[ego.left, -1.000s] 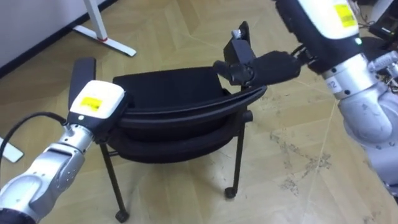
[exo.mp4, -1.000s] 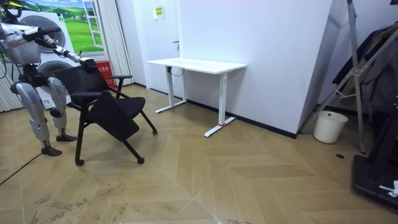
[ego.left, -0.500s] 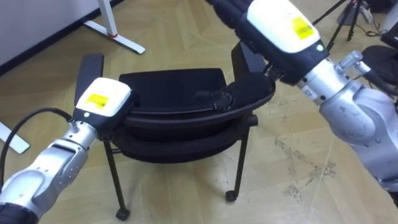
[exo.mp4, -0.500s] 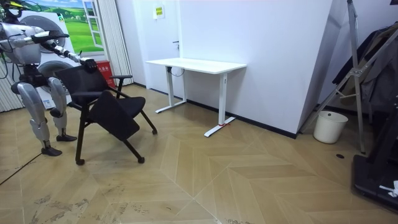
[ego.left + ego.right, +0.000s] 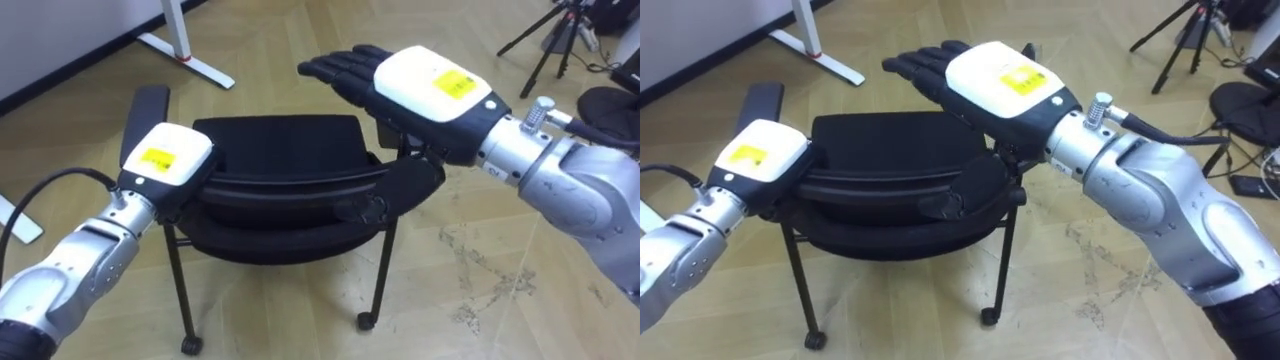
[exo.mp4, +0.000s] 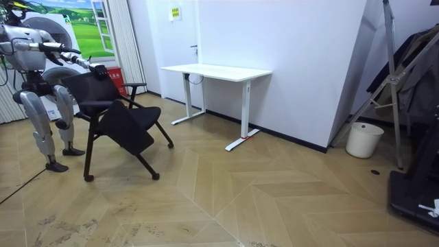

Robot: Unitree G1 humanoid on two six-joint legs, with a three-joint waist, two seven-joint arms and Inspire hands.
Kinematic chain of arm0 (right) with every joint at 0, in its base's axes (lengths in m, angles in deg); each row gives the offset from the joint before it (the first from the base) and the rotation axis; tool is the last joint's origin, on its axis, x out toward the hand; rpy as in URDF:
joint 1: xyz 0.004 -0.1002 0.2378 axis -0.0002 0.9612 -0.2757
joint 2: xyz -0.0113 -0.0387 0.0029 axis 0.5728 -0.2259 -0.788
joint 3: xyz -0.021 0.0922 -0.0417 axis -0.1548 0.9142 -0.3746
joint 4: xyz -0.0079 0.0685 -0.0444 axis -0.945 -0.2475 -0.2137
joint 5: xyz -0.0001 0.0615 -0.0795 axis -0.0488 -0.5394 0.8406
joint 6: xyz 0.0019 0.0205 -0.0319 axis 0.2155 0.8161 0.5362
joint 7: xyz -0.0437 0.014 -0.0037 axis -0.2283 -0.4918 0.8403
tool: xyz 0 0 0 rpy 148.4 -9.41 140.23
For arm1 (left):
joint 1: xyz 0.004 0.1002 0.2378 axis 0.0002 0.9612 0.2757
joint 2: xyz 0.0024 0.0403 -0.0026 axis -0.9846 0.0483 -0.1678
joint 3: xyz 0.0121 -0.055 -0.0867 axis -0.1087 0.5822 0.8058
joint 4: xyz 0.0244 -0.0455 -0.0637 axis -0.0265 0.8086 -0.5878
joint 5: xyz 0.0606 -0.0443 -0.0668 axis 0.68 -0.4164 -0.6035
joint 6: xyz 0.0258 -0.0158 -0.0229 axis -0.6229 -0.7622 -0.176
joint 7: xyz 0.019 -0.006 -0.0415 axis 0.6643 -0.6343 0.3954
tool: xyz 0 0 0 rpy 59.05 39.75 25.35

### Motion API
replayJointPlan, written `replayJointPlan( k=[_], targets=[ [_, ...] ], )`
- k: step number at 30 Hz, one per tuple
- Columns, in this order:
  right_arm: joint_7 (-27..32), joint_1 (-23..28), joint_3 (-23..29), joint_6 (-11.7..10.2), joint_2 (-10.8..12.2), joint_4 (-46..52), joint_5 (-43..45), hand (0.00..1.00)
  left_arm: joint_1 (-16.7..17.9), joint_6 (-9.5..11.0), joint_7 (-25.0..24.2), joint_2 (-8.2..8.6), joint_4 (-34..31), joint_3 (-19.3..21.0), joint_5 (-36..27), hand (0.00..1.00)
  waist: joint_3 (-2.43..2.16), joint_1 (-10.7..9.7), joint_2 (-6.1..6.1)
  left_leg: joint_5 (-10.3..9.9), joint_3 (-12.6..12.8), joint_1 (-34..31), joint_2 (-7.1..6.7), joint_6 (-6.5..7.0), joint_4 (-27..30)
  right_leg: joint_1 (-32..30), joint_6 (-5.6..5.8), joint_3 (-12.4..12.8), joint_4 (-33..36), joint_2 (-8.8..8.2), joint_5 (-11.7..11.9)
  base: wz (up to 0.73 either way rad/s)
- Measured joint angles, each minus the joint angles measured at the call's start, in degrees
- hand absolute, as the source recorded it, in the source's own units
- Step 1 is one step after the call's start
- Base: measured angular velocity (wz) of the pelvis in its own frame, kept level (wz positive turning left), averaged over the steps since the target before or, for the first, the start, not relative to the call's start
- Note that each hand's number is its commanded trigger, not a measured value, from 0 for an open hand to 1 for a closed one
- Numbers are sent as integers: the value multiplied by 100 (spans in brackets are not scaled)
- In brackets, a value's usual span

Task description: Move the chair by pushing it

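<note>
The robot stands behind a black chair [image 5: 280, 150] on the wooden floor [image 5: 300, 310], a little way from a white desk [image 6: 216, 71] by the wall, with the chair's back turned toward it. Its left hand [image 5: 160, 165] lies on the left end of the backrest's top edge, and whether it grips there cannot be told. The right hand [image 5: 425, 85] is held flat and wide open over the right end of the backrest, holding nothing.

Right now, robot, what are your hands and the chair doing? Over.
Right hand open, over chair. Left hand at its back's left end. White desk ahead, apart from chair.
</note>
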Motion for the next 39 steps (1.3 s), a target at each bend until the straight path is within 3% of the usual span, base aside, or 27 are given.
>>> replayJointPlan(
  k=[12,23,28,33,36,38,39],
  targets=[
    [-268,0,-393,-13,-2,-131,7,0,-108,56,-31,-3,-6,-115,-13,100,13,36,4,0,-151,-45,-1,0,0,11,0,-53,-12,4,0,5],
    [-635,-3,-473,-59,-3,-218,19,0,-195,59,-38,-3,-35,-193,-56,100,69,75,93,0,-161,-112,-7,0,1,-2,0,-65,-19,-5,0,2],
    [-634,-3,-484,-42,-2,-649,-2,0,-195,-10,-46,41,-130,-245,-53,100,63,85,103,0,-218,-128,-9,0,9,-15,0,-92,-22,-10,0,6],
    [-601,-2,-504,280,33,-1198,57,0,-194,-50,-6,129,-142,-330,-52,100,16,170,182,0,-231,-114,-20,0,10,-17,0,-79,-17,-17,0,-1],
    [-405,-4,-578,306,178,-1399,261,0,-194,-50,18,152,-140,-389,-50,100,13,190,183,0,-304,-116,-27,0,88,47,0,-46,-14,-62,0,7],
    [-243,-4,-674,282,310,-1729,276,0,-193,-69,22,233,-79,-501,-48,100,12,176,187,0,-294,-84,-67,0,262,167,0,176,3,-103,0,12],
    [-200,-5,-673,274,351,-1822,276,0,-194,-58,26,236,-77,-522,-49,100,5,188,194,0,-300,-64,-67,0,249,178,1,169,4,-100,-1,0]
  ],
)
